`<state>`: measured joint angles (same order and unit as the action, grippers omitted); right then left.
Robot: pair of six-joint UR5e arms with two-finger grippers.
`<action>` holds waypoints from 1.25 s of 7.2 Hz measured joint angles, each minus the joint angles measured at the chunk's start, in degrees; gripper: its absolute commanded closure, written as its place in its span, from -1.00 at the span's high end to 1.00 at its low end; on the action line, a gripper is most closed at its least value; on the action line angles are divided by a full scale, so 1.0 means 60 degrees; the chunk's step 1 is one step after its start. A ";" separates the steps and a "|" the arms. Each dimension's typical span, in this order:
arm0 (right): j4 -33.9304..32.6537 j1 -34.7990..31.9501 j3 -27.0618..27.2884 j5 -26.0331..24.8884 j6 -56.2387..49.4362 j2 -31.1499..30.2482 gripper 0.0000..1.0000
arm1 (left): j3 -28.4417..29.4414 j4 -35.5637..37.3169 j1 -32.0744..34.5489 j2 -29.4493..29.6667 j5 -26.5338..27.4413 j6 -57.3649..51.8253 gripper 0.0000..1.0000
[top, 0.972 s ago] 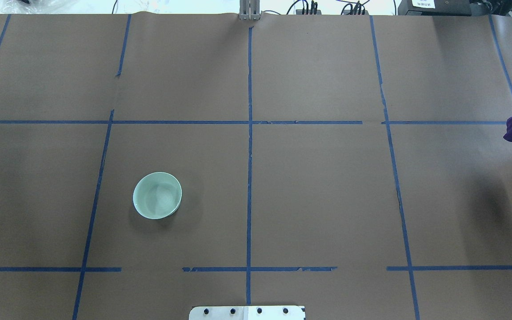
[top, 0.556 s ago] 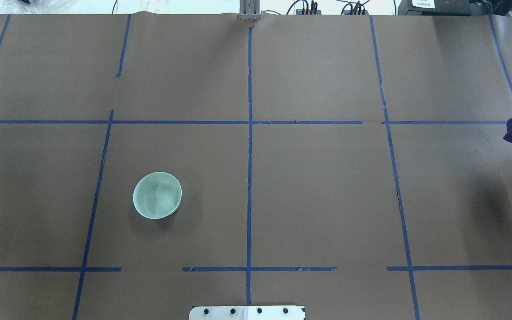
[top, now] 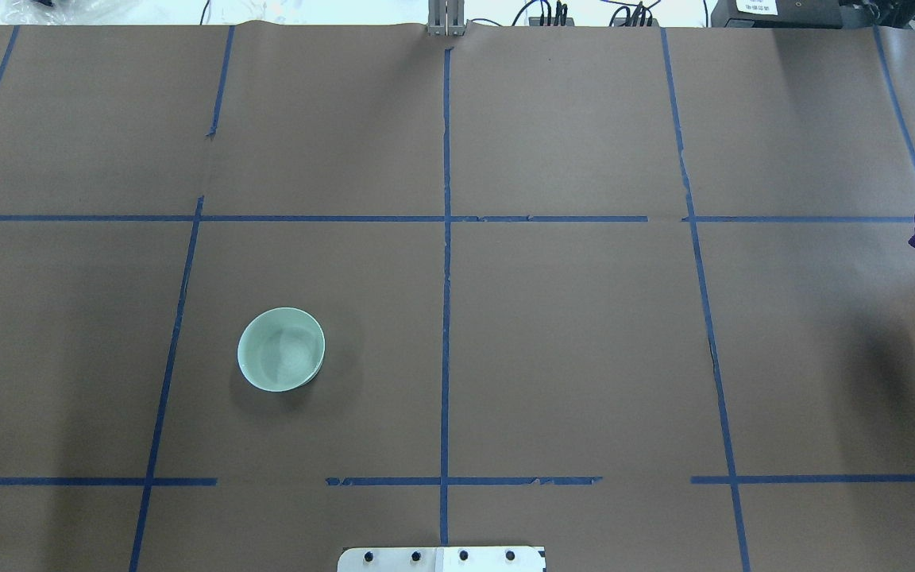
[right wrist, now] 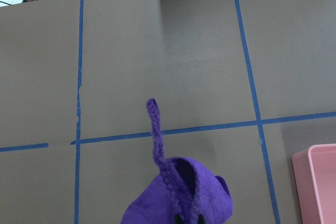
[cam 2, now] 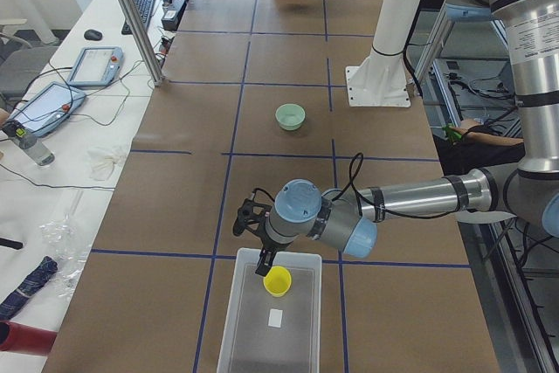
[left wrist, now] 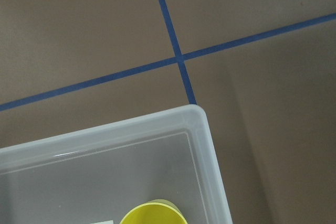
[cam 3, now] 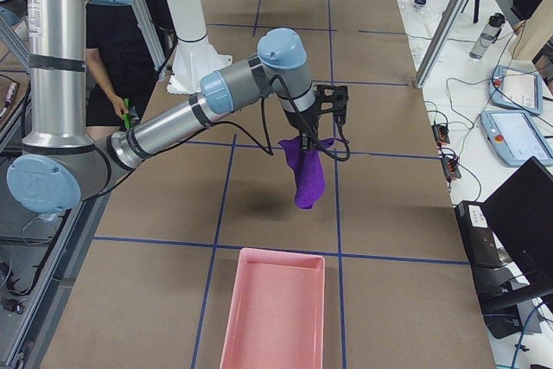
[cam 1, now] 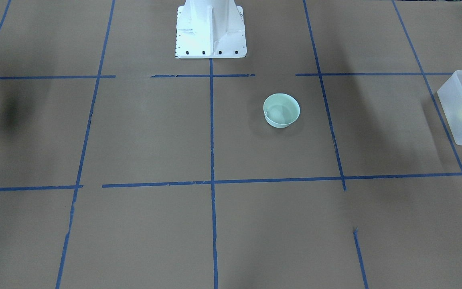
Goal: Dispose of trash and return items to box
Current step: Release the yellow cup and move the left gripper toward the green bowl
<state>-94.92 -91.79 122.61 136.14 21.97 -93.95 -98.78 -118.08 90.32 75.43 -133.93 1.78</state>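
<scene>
Right pincer (cam 3: 304,138): grasping purple cloth (cam 3: 307,181) above desk (cam 3: 259,205).
Pink tray (cam 3: 232,321): likely my drop spot, beyond cloth toward desk's right end.
Left pincer (cam 2: 261,266): state I cannot tell; over box (cam 2: 229,325) holding yellow cup (cam 2: 278,281).

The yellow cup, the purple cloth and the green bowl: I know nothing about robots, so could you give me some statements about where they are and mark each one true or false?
1. The yellow cup is inside the translucent box. True.
2. The purple cloth lies in the pink tray. False: it hangs in the air above the table, short of the tray, which has nothing in it.
3. A small white piece lies in the box near the cup. True.
4. The green bowl lies upside down right beside the box. False: it stands with its opening up, out on the table, well away from the box.
</scene>
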 measured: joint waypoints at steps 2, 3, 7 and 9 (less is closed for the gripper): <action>-0.0007 -0.0766 -0.0685 -0.0103 -0.1586 -0.0001 -1.00 | -0.0749 0.1528 0.0191 0.1113 0.0394 0.0674 1.00; -0.0007 -0.1179 -0.1137 -0.0238 -0.2515 -0.0001 -1.00 | -0.0949 0.1786 -0.0011 0.1571 0.0442 0.1552 1.00; -0.0015 -0.2591 -0.2455 -0.0911 -0.5595 -0.0026 -1.00 | -0.1503 0.1508 -0.2776 0.2884 0.0452 0.5785 1.00; -0.0011 -0.3007 -0.2980 -0.1308 -0.6598 -0.0022 -1.00 | -0.1269 0.0672 -0.4667 0.3681 0.0662 0.8421 1.00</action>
<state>-94.99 -109.83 104.73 128.29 -17.62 -94.08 -106.39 -114.05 62.32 97.52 -129.96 52.31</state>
